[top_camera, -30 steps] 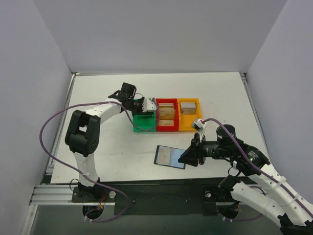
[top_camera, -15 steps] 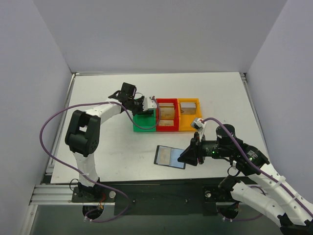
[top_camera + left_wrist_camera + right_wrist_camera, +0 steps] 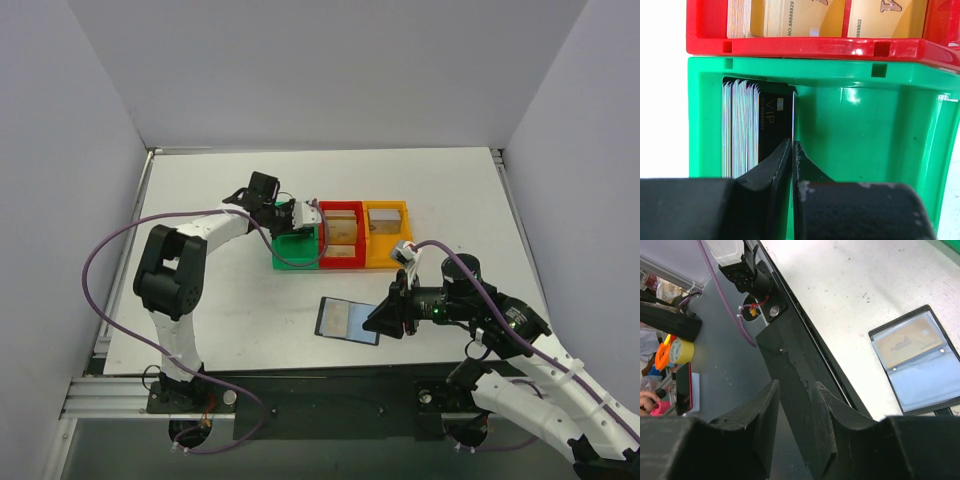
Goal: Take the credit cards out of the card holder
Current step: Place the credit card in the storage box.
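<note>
The card holder (image 3: 348,321) lies open on the table near the front edge, black-rimmed with pale panels. In the right wrist view, the card holder (image 3: 917,362) shows a gold card in one panel. My right gripper (image 3: 381,322) sits at the holder's right edge; its jaws (image 3: 796,385) are open and empty. My left gripper (image 3: 305,215) is over the green bin (image 3: 295,252). In the left wrist view it (image 3: 791,143) is shut on a thin card (image 3: 792,115) seen edge-on, beside a black VIP card (image 3: 774,116) and a stack of cards (image 3: 737,130) standing in the bin.
A red bin (image 3: 341,237) with gold cards (image 3: 805,17) and an orange bin (image 3: 386,232) with cards stand in a row right of the green one. The table's front edge and black frame rail (image 3: 795,355) lie just beyond my right gripper.
My left gripper has shifted only very slightly at the green bin. The right arm and the card holder have not moved.
</note>
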`<state>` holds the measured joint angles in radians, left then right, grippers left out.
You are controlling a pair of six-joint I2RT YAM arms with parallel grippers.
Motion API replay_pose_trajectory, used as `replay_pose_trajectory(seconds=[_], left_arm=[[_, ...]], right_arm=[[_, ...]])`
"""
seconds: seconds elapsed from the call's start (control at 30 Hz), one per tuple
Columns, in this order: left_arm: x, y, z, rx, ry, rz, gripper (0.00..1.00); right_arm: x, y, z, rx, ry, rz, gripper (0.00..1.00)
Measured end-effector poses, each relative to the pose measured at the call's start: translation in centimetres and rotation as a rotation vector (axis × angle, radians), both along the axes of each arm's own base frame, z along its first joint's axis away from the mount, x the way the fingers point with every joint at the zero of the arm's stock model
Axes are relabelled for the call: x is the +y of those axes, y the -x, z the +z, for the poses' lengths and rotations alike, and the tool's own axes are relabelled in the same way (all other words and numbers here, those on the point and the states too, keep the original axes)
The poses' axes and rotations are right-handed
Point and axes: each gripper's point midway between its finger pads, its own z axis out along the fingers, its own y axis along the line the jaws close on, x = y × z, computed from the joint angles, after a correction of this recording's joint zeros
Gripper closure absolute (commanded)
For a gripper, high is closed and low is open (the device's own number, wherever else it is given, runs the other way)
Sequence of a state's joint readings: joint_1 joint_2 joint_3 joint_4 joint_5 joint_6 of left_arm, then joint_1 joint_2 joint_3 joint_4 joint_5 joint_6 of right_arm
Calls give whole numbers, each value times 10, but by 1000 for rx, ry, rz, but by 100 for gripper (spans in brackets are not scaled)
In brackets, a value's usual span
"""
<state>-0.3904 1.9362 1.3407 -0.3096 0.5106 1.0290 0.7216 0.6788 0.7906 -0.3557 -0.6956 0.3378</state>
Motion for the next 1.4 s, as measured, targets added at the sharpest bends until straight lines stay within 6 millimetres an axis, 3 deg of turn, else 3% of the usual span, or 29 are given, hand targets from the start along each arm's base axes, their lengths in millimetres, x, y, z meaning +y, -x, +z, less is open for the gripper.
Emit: replay_pose_trajectory(seconds=[0.47,1.4], left_arm=[[4,-2,-3,-9,-23,19,78],[3,-16,8,-84,-41,48,76]], right_arm=[[0,0,-1,6,3,-1,71],[4,3,1,8,-6,13,71]])
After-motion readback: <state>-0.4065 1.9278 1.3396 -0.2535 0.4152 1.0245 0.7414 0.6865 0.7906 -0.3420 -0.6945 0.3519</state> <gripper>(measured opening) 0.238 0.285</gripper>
